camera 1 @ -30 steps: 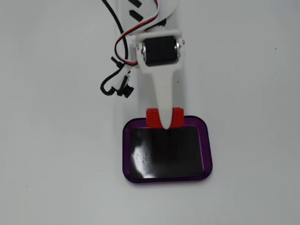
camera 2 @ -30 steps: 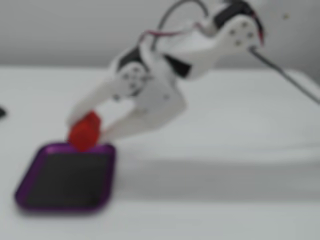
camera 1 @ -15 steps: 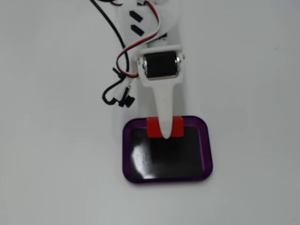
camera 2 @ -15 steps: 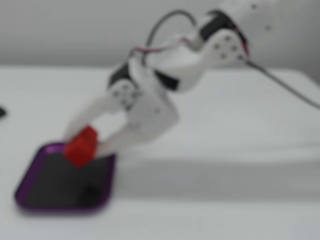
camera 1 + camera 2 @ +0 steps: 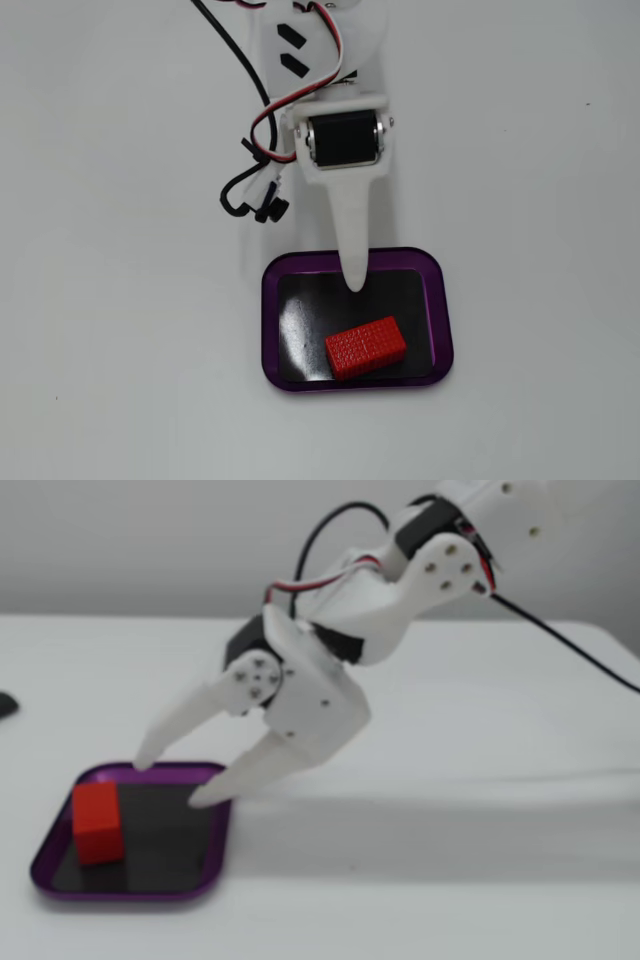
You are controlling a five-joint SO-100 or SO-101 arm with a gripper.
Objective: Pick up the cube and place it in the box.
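The red cube (image 5: 365, 347) lies on the black bottom of the purple-rimmed box (image 5: 444, 322), in its front part, a little askew. In the side fixed view the cube (image 5: 97, 823) rests at the left end of the box (image 5: 205, 878). My white gripper (image 5: 168, 779) hangs open above the box, its jaws spread wide and empty, apart from the cube. From above, only one white finger (image 5: 352, 255) shows, its tip over the back half of the box.
Black and red cables (image 5: 262, 140) loop beside the arm's wrist above the white table (image 5: 120, 300). A dark object (image 5: 5, 705) shows at the left edge of the side fixed view.
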